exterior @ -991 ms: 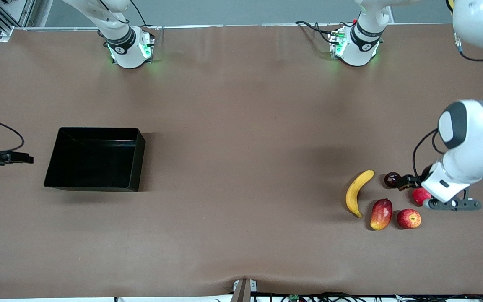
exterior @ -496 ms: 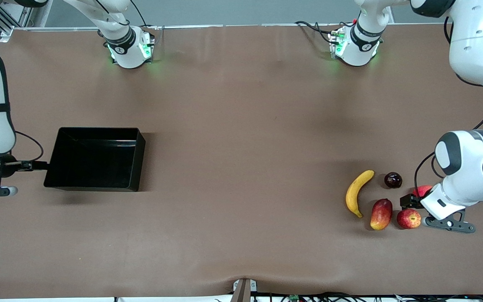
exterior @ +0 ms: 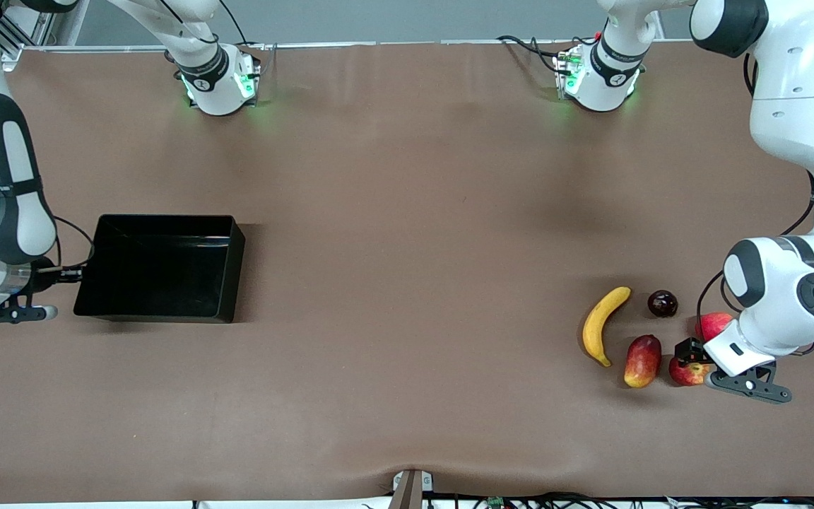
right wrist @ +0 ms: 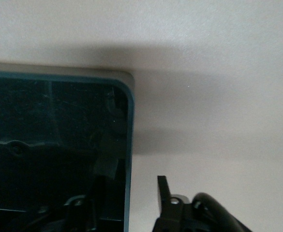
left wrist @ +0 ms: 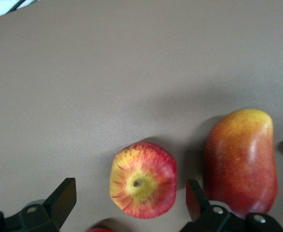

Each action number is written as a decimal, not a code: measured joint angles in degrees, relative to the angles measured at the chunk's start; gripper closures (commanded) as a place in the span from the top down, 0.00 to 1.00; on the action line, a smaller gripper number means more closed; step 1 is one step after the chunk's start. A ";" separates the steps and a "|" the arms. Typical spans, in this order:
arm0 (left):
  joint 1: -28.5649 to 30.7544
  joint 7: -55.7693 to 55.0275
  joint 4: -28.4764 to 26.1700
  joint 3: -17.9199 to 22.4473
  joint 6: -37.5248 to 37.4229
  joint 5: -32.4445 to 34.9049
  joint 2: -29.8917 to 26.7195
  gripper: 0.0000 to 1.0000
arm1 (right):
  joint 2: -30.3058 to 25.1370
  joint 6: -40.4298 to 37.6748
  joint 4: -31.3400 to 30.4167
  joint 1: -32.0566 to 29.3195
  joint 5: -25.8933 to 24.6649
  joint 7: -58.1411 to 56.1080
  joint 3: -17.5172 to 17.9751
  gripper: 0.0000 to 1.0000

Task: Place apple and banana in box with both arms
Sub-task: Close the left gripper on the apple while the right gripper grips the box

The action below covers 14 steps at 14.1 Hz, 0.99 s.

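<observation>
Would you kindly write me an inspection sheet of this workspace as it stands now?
Surface: brown table, slight wrinkles at the camera-side edge.
Job's things: apple and banana lie on the table at the left arm's end; box holds no fruit, at the right arm's end.
Clutter: mango-like fruit beside the apple; pinkish-red fruit; dark round fruit.
Grippers: left gripper open, straddling the apple; right gripper open astride the box wall.
Cables: black leads at both bases and along both arms.
Surroundings: grey floor and metal frame beyond the far table edge; bracket and cables at the near edge.
</observation>
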 measured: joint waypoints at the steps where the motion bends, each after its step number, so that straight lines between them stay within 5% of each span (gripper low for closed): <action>1: 0.07 0.07 0.13 0.00 0.08 0.00 0.66 0.96 | -0.01 0.33 -0.37 -0.04 0.00 -0.53 0.00 0.00; 3: 0.06 0.10 0.22 0.00 0.20 0.01 1.79 0.89 | -0.02 0.39 -0.51 -0.06 0.05 -1.08 0.06 0.00; 5: 0.06 0.10 0.34 -0.01 0.35 0.04 2.49 0.70 | -0.17 0.04 -0.44 -0.05 0.71 -1.75 0.30 0.00; 7: 0.05 0.15 0.39 -0.05 0.35 0.09 2.81 0.41 | -0.21 -1.37 -0.19 -0.05 0.71 -2.71 0.40 0.00; 9: 0.00 0.21 0.67 -0.05 0.36 0.15 2.84 0.02 | -0.27 -5.22 1.69 0.07 2.80 -2.71 0.67 0.00; 14: -0.22 1.27 2.30 -0.21 0.09 0.95 1.57 0.00 | -1.20 -21.91 12.53 3.52 9.62 6.40 1.31 0.00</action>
